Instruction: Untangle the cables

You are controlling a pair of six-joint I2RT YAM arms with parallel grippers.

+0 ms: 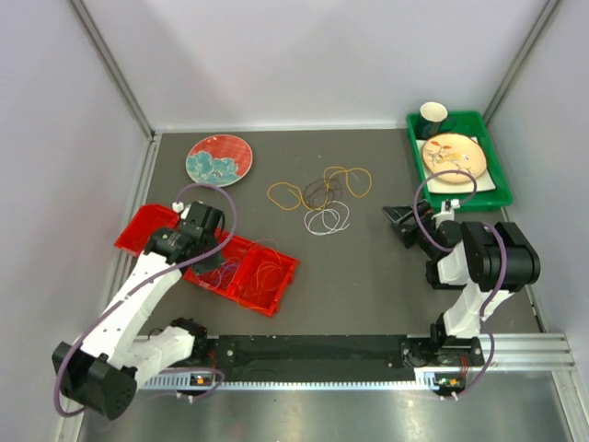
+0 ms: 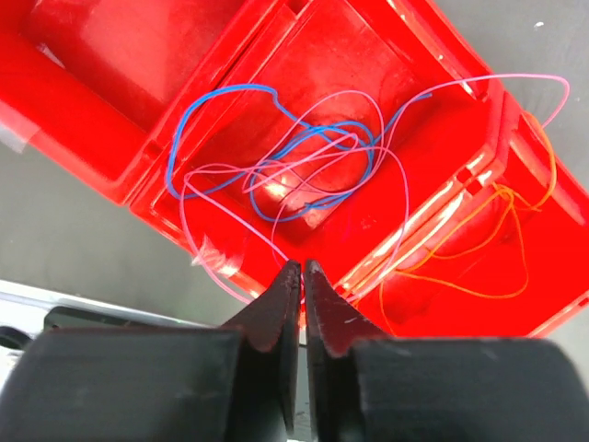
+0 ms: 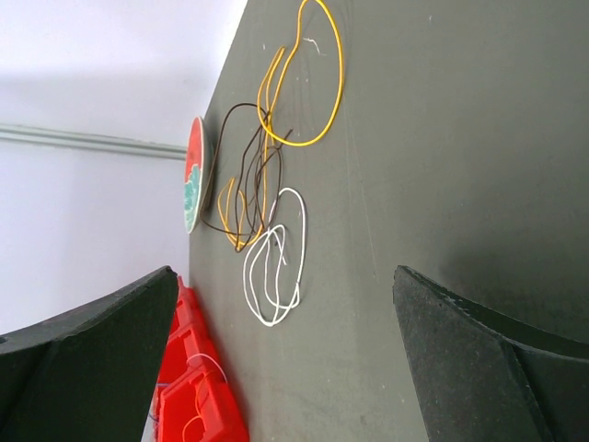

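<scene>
A tangle of cables lies mid-table: yellow-orange loops (image 1: 285, 195), a dark loop (image 1: 320, 191) and a white loop (image 1: 328, 220). The right wrist view shows the white cable (image 3: 274, 267), the dark cable (image 3: 241, 175) and a yellow loop (image 3: 317, 83). My right gripper (image 1: 398, 222) is open and empty, to the right of the tangle. My left gripper (image 2: 302, 267) hovers over the red tray (image 2: 92, 55), shut with a pink cable (image 2: 406, 189) strand running into its tips. A blue cable (image 2: 230, 90) lies tangled with the pink one. An orange cable (image 2: 520, 249) lies in the adjoining compartment.
The red tray (image 1: 147, 226) sits at the left. A red and teal plate (image 1: 219, 158) lies at the back left. A green bin (image 1: 502, 175) at the back right holds a plate (image 1: 453, 152) and a dark cup (image 1: 433, 115). Walls enclose the table.
</scene>
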